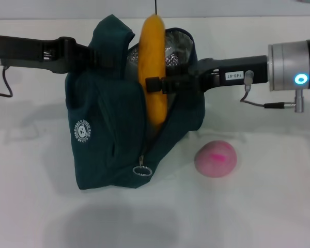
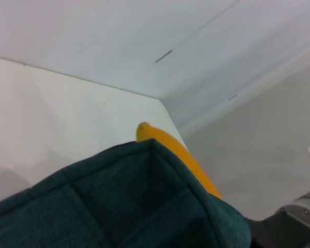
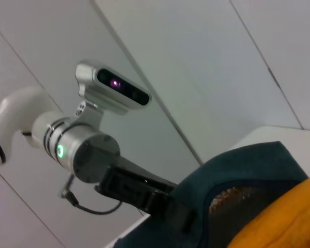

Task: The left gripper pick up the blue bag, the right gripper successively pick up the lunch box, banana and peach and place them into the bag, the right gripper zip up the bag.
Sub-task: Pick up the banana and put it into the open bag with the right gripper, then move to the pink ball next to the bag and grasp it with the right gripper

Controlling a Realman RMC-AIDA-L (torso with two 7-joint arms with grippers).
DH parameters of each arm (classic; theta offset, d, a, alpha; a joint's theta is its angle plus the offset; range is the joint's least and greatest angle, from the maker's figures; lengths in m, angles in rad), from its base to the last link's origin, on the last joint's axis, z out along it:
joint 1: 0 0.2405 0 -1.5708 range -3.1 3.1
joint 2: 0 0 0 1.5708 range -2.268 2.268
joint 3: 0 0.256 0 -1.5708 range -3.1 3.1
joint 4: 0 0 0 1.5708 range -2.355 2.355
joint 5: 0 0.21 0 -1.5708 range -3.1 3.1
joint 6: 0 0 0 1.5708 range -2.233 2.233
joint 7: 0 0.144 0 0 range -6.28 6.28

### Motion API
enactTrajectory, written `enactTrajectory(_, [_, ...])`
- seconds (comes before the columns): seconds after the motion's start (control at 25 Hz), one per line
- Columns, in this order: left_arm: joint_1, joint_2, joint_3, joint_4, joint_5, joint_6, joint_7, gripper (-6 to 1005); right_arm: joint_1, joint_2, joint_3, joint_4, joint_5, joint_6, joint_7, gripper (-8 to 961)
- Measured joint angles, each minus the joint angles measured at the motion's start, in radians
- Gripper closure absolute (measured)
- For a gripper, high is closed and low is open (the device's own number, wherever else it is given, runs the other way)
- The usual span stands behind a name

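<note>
- head view puts the blue bag [image 1: 111, 129] standing upright left of centre on the white table [image 1: 268, 206], its mouth open at the top with silver lining showing inside.
- left gripper [image 1: 75, 50] reaches in from the upper left of the frame and is clenched on the bag's upper left edge, holding it up.
- right gripper [image 1: 155, 84] comes in from the right edge, at centre frame, clamped on the banana [image 1: 153, 77] about midway along it.
- banana stands nearly vertical at the bag's opening (its lower end dips into the open side seam, its tip rises above the rim).
- peach [image 1: 216, 158] lies on the table at lower right of the bag, just apart from it.
- zipper pull ring [image 1: 141, 170] hangs low on the bag's front, unzipped.
- left wrist view shows the banana tip [image 2: 144, 129] poking above the bag's fabric edge.
</note>
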Motion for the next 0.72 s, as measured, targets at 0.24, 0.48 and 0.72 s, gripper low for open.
enactTrajectory(0.24, [-0.001,0.000,0.000,0.000,0.000,-0.001,-0.002,957,0.012,-0.008,0.031,-0.066,-0.079,-0.029,0.061,247])
enactTrajectory(0.48, [-0.004,0.000,0.000,0.000,-0.001,-0.003,-0.004,957,0.050,-0.020,0.042,-0.157,-0.222,-0.030,0.158,247])
enactTrajectory(0.72, [-0.006,0.000,0.000,0.000,0.000,-0.004,-0.005,957,0.113,-0.014,0.068,-0.180,-0.323,-0.062,0.202,247])
